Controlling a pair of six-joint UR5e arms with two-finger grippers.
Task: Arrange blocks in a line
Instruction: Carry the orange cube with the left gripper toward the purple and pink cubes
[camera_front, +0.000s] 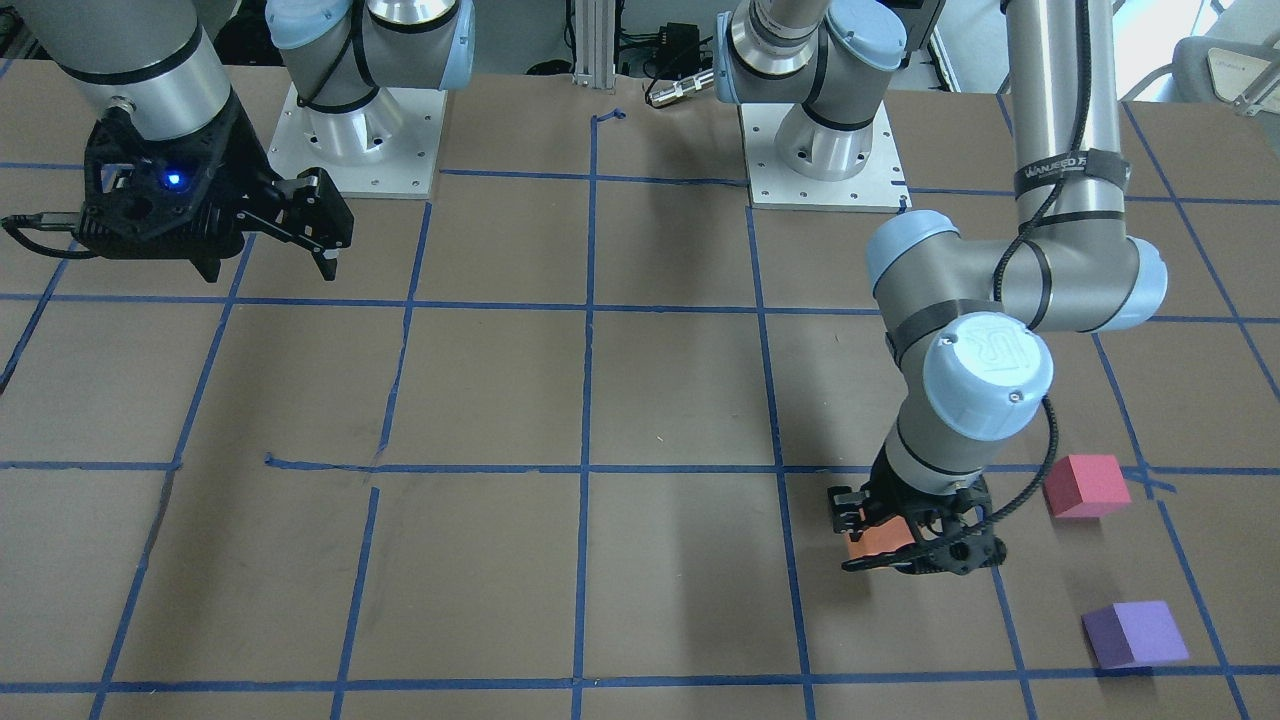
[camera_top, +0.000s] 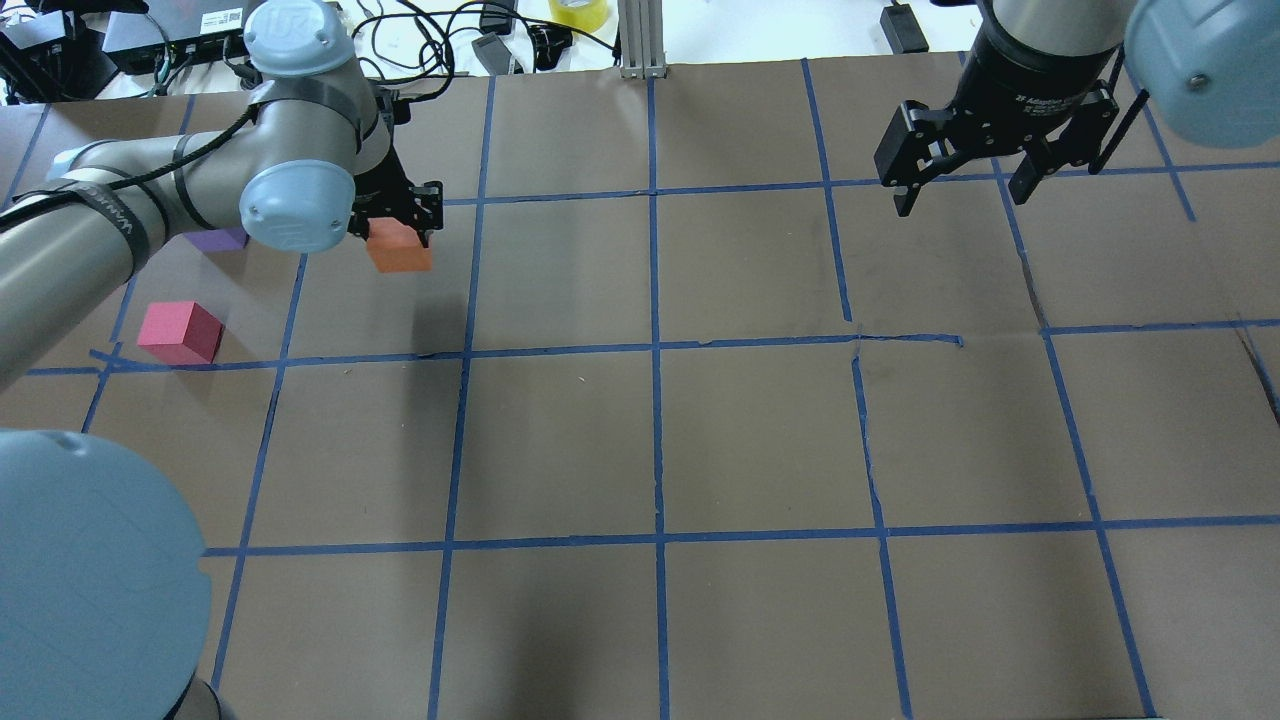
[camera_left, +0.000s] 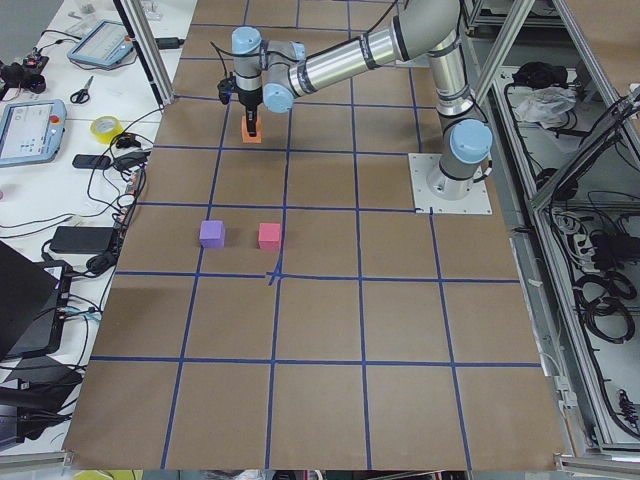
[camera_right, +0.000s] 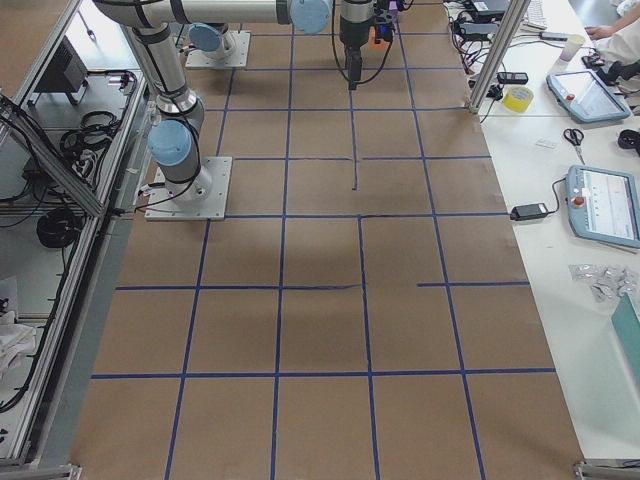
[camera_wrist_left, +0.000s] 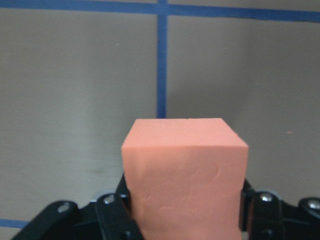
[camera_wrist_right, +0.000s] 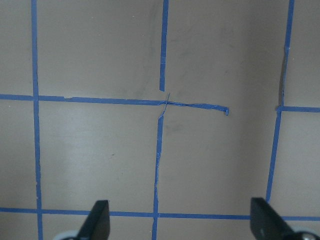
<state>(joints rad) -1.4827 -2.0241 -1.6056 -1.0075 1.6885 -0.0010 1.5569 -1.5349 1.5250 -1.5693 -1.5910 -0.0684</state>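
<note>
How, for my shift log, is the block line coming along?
Done: nothing is lined up yet; the pink block and purple block sit apart on the table. In hand: the left gripper is shut on the orange block, away from both. Left: set it down in line with them. The right gripper hangs open and empty.

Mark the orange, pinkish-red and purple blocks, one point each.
orange block (camera_top: 400, 248): overhead exterior view, middle of its visible surface.
pinkish-red block (camera_top: 178, 330): overhead exterior view, centre of the block.
purple block (camera_front: 1137, 633): exterior front-facing view, its lighter face.
</note>
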